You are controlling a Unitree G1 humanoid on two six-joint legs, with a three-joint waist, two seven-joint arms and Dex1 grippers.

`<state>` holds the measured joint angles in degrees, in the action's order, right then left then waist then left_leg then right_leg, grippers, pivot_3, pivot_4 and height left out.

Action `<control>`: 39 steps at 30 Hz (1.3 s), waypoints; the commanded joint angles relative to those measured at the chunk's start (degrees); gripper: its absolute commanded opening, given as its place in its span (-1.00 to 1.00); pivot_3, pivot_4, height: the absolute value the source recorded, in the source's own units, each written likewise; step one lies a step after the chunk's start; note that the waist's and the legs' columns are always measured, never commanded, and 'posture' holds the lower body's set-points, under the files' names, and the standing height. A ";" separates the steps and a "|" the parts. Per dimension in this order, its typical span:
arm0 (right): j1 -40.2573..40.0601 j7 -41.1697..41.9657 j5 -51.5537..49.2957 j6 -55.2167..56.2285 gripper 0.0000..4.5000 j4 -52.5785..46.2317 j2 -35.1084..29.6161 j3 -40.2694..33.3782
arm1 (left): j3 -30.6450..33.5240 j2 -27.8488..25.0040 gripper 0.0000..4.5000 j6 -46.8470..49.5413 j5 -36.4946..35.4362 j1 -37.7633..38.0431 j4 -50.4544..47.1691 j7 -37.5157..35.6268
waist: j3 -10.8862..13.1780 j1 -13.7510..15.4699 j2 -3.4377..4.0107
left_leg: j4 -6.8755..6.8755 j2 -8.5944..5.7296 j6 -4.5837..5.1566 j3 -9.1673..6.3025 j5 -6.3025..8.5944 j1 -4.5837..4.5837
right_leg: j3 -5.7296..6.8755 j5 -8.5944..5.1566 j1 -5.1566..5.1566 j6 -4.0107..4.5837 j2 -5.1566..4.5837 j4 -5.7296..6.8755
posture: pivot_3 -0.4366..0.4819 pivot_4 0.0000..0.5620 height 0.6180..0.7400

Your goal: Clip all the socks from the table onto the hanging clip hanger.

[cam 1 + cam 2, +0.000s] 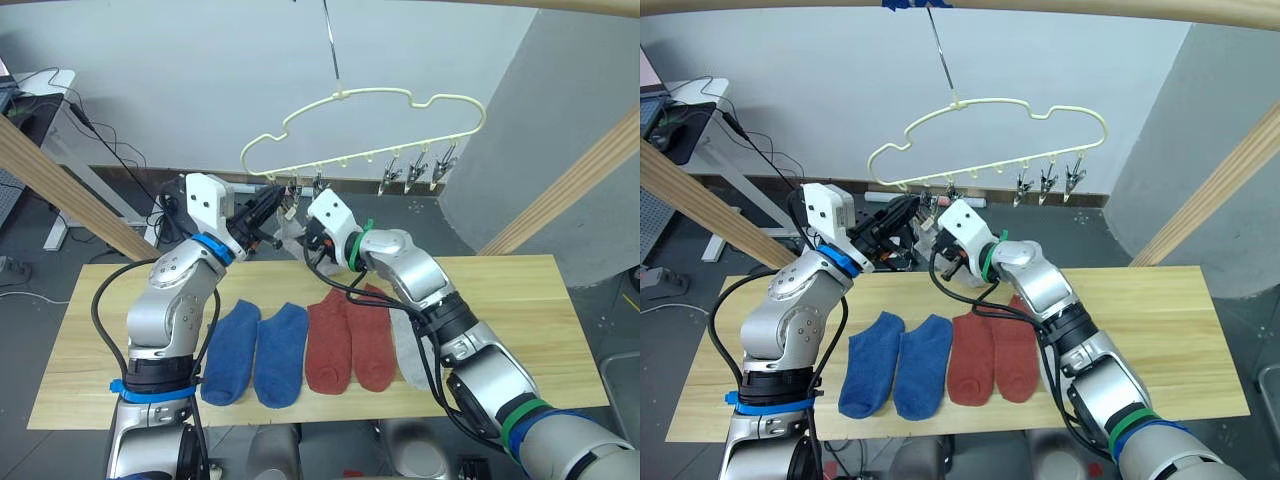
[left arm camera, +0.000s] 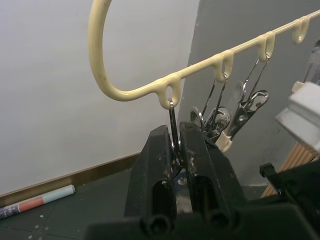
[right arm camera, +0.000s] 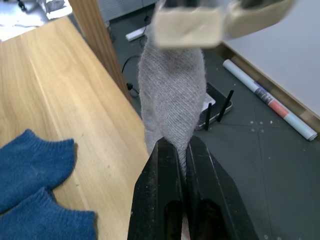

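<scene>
The pale yellow clip hanger hangs by its hook above the table. My left gripper is raised to the hanger's left end and is shut on the leftmost metal clip. Right beside it, my right gripper is shut on a light grey sock, held up just under that clip. On the table lie two blue socks and two rust red socks side by side. Another grey sock lies next to them, partly hidden under my right arm.
Three more clips hang free toward the hanger's right end. Slanted wooden frame posts stand at the left and right. A grey desk with cables is at the far left. A rolled tube lies on the floor.
</scene>
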<state>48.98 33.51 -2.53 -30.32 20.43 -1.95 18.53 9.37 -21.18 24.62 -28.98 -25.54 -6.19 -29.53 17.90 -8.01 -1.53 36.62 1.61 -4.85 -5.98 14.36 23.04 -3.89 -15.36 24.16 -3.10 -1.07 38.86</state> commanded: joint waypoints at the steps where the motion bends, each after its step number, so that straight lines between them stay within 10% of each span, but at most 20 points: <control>1: 0.98 0.14 -0.92 0.79 -0.99 -2.41 0.27 -1.94 | 0.74 -0.89 -1.00 -0.38 -0.23 0.31 -1.78 -0.55 | 0.00 -0.02 0.00 | 0.07 0.00 0.00 0.00 0.00 0.00 | -0.01 0.00 0.00 0.00 0.01 0.05 | -0.46 0.03 1.00; 17: 0.39 1.53 -2.83 -0.69 -0.99 -6.57 2.28 -2.18 | 1.37 -0.13 -1.00 0.56 -1.52 0.66 -1.77 0.38 | 0.00 -0.09 0.00 | 0.27 0.00 0.01 -0.01 0.01 0.02 | -0.04 0.01 -0.03 0.01 0.02 0.14 | -0.45 0.02 1.00; 26: 0.52 1.29 -2.68 -0.50 -1.00 -5.94 2.83 -2.50 | 2.03 -0.98 0.24 2.22 -1.77 1.81 -2.39 -0.20 | 0.00 -0.11 0.00 | 0.28 -0.01 0.01 0.00 0.00 0.02 | -0.04 0.01 -0.03 0.01 0.02 0.14 | -0.46 0.02 1.00; 30: 0.81 0.72 -2.93 -0.32 -1.00 -5.14 3.77 -3.03 | 2.78 -1.90 0.24 2.75 -1.91 2.99 -3.31 -0.43 | 0.00 -0.11 0.00 | 0.27 0.00 0.01 -0.01 0.00 0.01 | -0.03 0.01 -0.02 0.01 0.02 0.14 | -0.45 0.01 1.00; 39: 0.05 0.19 -1.32 -0.44 0.23 -6.42 3.44 -2.41 | 3.85 -2.67 0.25 1.91 -1.04 4.92 -5.49 1.23 | 0.00 -0.09 0.00 | 0.27 0.00 0.01 -0.02 0.00 0.02 | -0.03 0.01 -0.02 0.01 0.02 0.14 | -0.44 0.01 1.00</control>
<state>48.86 33.57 -3.92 -31.24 17.01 1.61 15.76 11.77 -23.14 27.52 -30.07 -21.19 -8.97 -28.59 17.90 -8.10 -1.53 36.90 1.61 -4.84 -5.99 14.36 23.06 -3.93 -15.36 24.14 -3.09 -1.05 39.00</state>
